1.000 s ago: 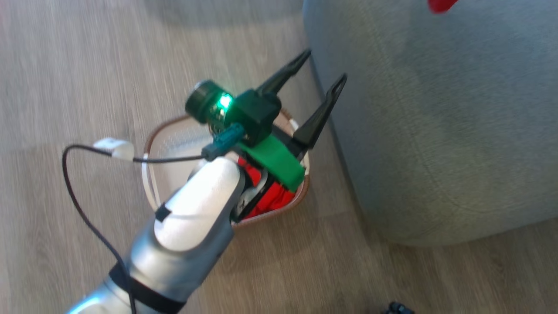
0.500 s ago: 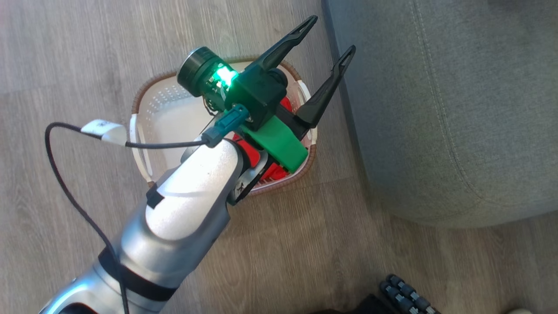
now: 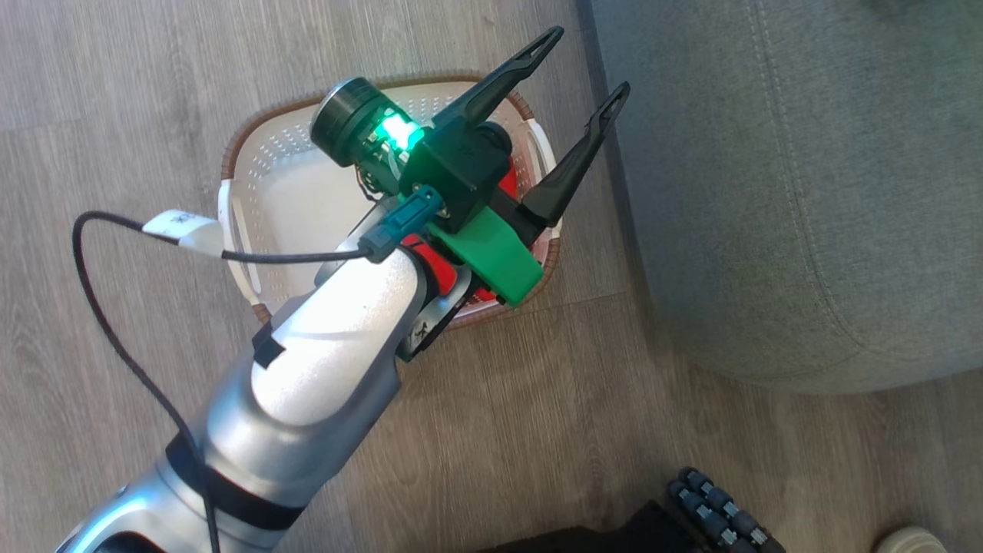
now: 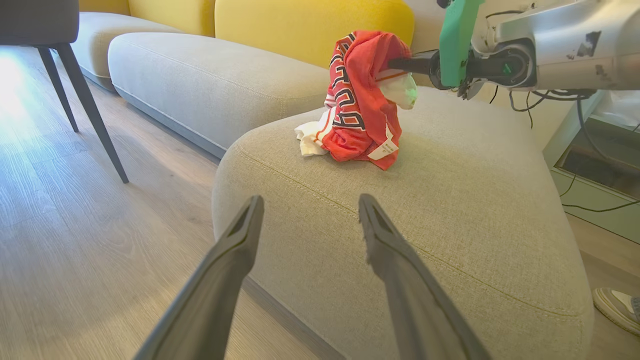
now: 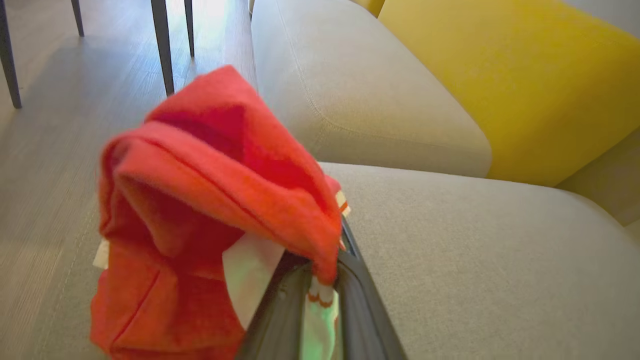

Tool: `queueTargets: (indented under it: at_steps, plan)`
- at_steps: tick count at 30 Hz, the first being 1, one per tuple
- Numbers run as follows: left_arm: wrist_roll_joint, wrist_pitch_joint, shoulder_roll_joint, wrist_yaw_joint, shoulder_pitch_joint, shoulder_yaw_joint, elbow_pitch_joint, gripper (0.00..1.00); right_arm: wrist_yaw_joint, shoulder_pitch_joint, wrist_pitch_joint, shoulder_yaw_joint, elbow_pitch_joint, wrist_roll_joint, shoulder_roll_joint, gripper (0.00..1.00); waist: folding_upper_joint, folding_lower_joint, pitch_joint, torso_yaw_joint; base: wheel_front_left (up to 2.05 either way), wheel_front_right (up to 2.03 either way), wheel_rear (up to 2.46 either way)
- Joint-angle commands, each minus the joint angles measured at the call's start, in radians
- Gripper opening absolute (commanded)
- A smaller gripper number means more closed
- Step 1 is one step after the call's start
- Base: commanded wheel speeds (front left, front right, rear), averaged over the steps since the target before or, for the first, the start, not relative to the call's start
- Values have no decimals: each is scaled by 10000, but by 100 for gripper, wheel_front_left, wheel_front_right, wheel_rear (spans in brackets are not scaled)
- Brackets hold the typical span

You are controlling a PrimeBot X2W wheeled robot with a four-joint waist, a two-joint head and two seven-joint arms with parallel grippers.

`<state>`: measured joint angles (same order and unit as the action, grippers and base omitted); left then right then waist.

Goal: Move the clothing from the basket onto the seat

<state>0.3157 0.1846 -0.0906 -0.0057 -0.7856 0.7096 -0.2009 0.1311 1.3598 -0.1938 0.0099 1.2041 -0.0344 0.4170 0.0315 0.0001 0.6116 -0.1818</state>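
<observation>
Red jersey (image 4: 362, 100) is pinched in the nearly closed right gripper (image 5: 322, 295) and draped over its fingers, with the hem resting on the grey seat (image 4: 450, 210) below it. A second red garment (image 3: 508, 183) is seen in the white basket (image 3: 261, 146), directly under the left gripper (image 3: 587, 63), whose fingers are spread wide.

On wood floor (image 3: 115, 77), basket (image 3: 292, 207); on seat (image 4: 450, 200), jersey (image 4: 357, 115)

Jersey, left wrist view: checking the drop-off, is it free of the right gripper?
No: the right gripper is shut on the jersey at its top, while its lower folds rest on the seat.
</observation>
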Motion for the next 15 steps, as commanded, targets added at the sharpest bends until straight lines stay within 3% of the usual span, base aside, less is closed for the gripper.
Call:
queueTargets:
  at_steps: [1, 7, 11, 12, 13, 15]
  plan:
    - [-19, -70, -107, 39, -253, -205, 360, 100, -4, -123, -56, 58, -182, 84, 4, 0, 0, -1, 30, 14, 0, 0, 0]
    - [78, -11, -189, 66, -217, -228, 201, 100, -4, -387, -187, 357, 275, 343, -197, 0, 0, -1, 49, 103, 0, 0, 0]
    - [123, 38, -218, 74, -172, -210, 92, 100, -4, -549, -293, 339, 418, 365, -365, 40, 0, -1, -28, 136, 0, 0, 0]
    - [134, 46, -223, 84, -164, -210, 74, 100, -4, -576, -298, 363, 453, 331, -438, 85, 0, -1, -45, 135, 0, 0, 0]
    - [142, 52, -229, 94, -159, -209, 60, 100, -4, -594, -306, 435, 479, 321, -494, 100, 0, -1, -58, 132, 0, 0, 0]
    - [162, 61, -247, 112, -155, -213, 29, 100, -4, -609, -344, 605, 506, 309, -538, 100, 0, -1, -87, 116, 0, 0, 0]
